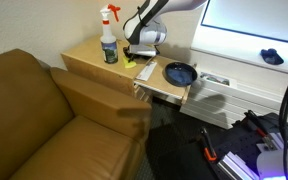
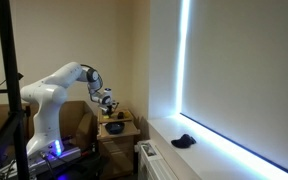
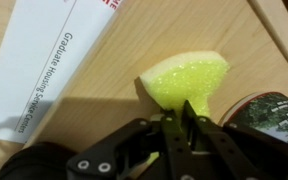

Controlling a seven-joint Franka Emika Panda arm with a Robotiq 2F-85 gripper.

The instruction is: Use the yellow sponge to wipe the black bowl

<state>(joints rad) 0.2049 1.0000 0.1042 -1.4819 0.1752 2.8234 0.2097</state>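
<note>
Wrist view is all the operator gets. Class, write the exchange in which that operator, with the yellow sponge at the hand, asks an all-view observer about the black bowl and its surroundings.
Operator: I see the yellow sponge at my hand. Where is the black bowl?
Observer: In an exterior view the black bowl sits farther from the brown sofa than the hand, and apart from it.
Operator: What stands on the hand's other side?
Observer: A spray bottle stands upright there, its trigger head red and white.
</note>
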